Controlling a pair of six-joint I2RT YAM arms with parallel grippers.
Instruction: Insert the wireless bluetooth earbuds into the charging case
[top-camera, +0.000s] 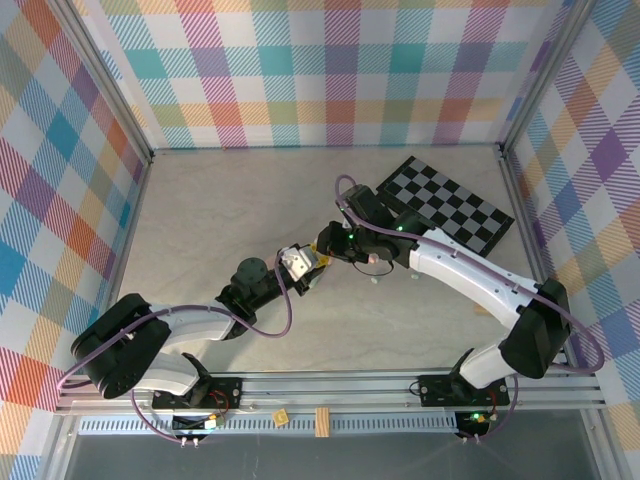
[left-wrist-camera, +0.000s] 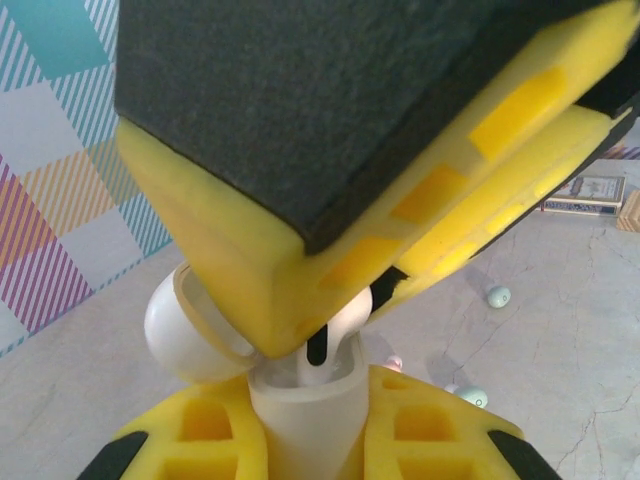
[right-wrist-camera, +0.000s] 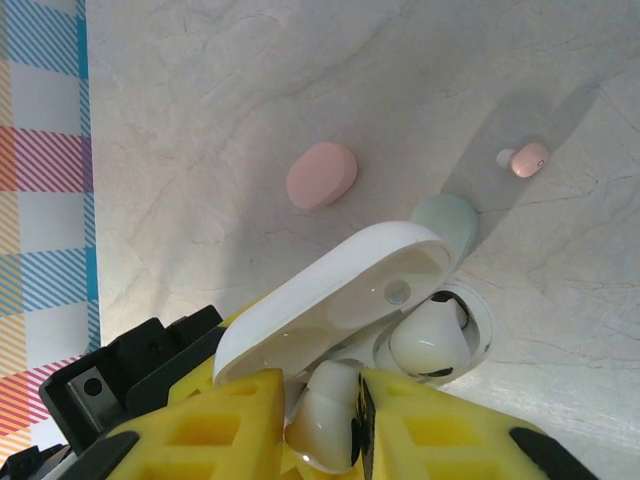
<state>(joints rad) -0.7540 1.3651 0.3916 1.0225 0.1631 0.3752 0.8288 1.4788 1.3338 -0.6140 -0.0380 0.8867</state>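
Right wrist: open tabletop (right-wrist-camera: 200, 100) separates pink case (right-wrist-camera: 321, 174) from wall (right-wrist-camera: 45, 150).

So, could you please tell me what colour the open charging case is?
The charging case is white, best seen in the right wrist view.

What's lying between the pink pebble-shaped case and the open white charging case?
That stretch is bare: the right wrist view shows marbled tabletop between the pink pebble-shaped case and the open white charging case.
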